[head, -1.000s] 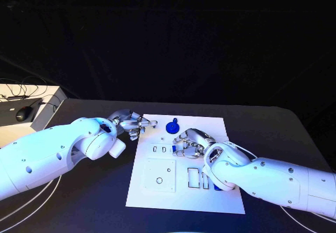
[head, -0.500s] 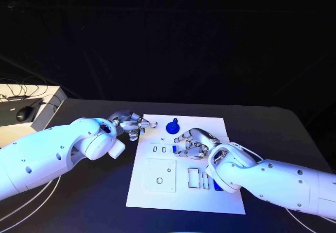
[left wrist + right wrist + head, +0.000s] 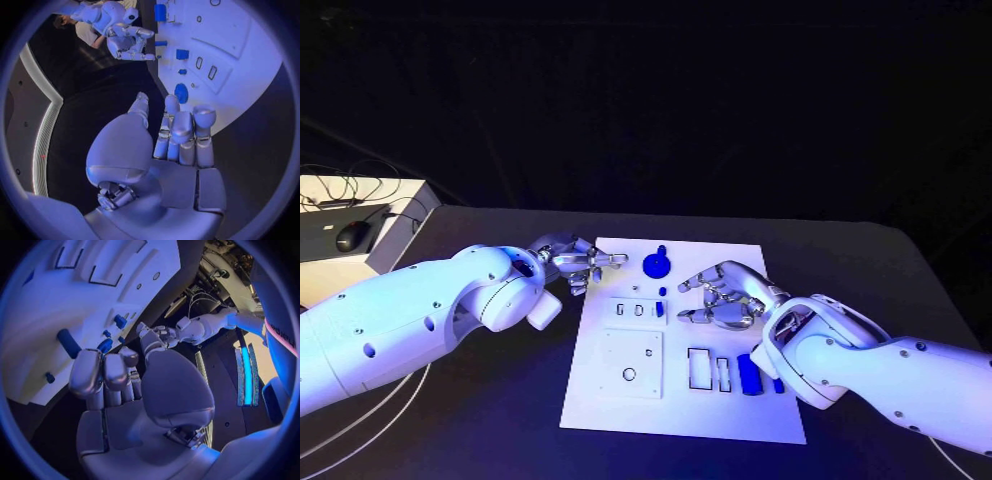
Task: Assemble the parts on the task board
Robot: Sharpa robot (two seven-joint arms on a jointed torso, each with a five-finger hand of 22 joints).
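I judge the job to be early or middling. The task board lies in the middle of the desk, and several blue parts sit loose on it instead of in place. The round blue part with a small tab rests near the board's far edge, just beside my left robot hand. A long blue part lies near my right forearm, beside the rectangular slots, which look unfilled from the head camera. The square plate with holes also shows nothing standing in it. A few small blue parts are scattered around the middle of the board; whether any is seated I cannot tell.

My left robot hand hovers at the board's left far corner, fingers loosely apart, holding nothing. The left wrist camera shows its fingers extended side by side over the board edge, the round part beyond them. My right robot hand hangs over the board's middle, fingers curled but spread, and I see nothing gripped in it.

Left to do, as I read it: pick up the loose pieces and fit them.
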